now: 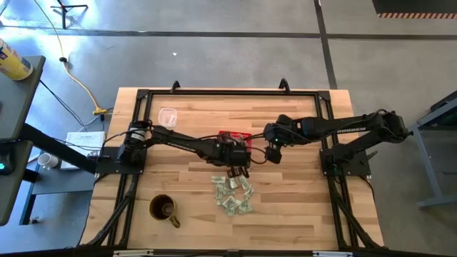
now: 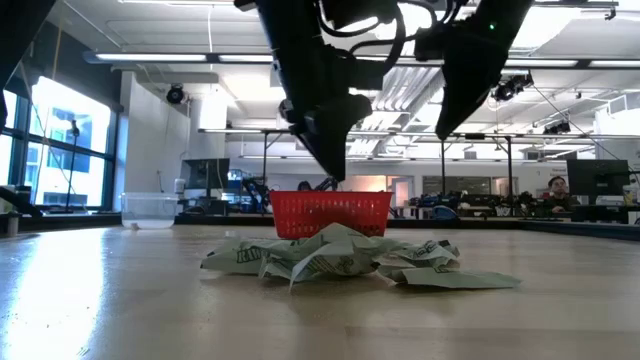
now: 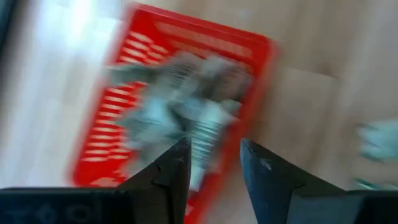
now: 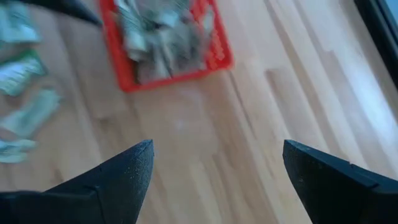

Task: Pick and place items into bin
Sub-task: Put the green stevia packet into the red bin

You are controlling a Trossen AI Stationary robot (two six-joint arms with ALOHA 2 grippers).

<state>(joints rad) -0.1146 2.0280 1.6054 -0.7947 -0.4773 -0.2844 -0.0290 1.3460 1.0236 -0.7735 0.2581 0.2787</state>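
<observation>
My left tool (image 3: 214, 165), fingers parted and empty, hangs over the red basket (image 3: 258, 56) of packets (image 3: 180, 109); swinging low toward the table's near pile (image 1: 232, 194), I might clip its rim.

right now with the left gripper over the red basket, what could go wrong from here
1. The red basket already holds a heap of packets; one dropped by the open left gripper could slide off over the low wall.
2. The open right gripper hovers close beside the basket, so the arms might clash.
3. The loose packets on the table overlap, so a grab might lift several.
</observation>
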